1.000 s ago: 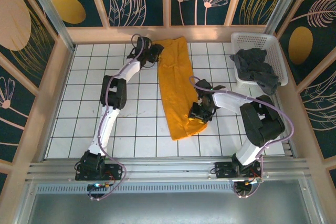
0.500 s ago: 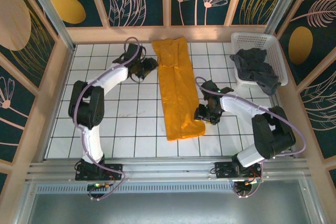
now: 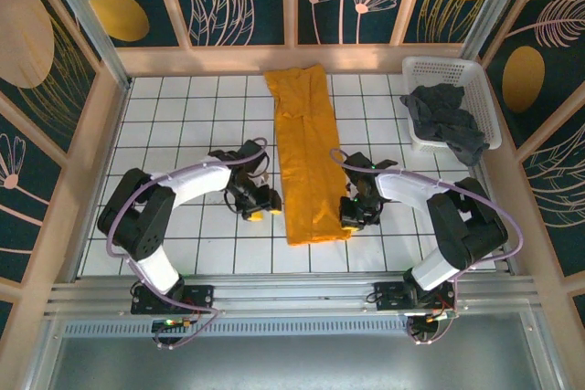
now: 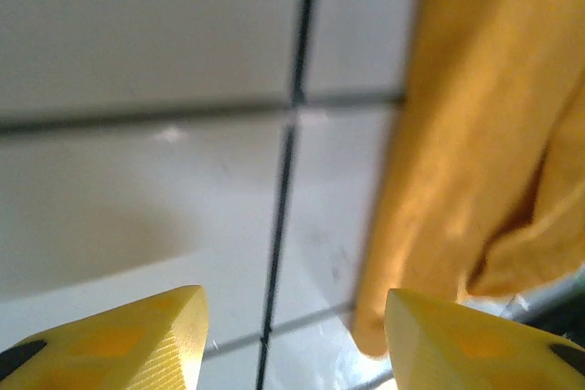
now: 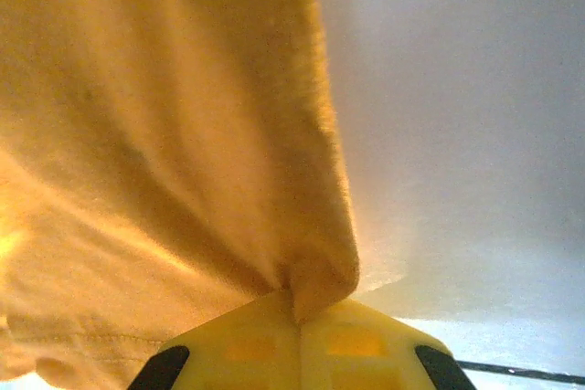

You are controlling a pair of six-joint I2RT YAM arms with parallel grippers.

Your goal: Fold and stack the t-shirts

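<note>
1. Top external: we log the orange t-shirt (image 3: 306, 152) lying as a long narrow strip down the middle of the white tiled table (image 3: 183, 116), running from the far edge toward the near one. The left gripper (image 3: 260, 207) sits low just left of the strip's near end. The right gripper (image 3: 351, 216) is at the strip's near right corner. The grey t-shirt (image 3: 445, 121) lies crumpled in the white lattice basket (image 3: 439, 63) at the far right corner.
2. Left wrist: the left gripper's yellow fingers (image 4: 137, 335) are spread wide, with bare tile and a dark grout line between them. It is released, holding nothing. The orange cloth's edge lies by the right-hand finger.
3. Right wrist: the right gripper's yellow fingers (image 5: 247, 344) are pressed together, grasping a pinched fold of the orange t-shirt. The cloth rises from the pinch, with white table to its right.
</note>
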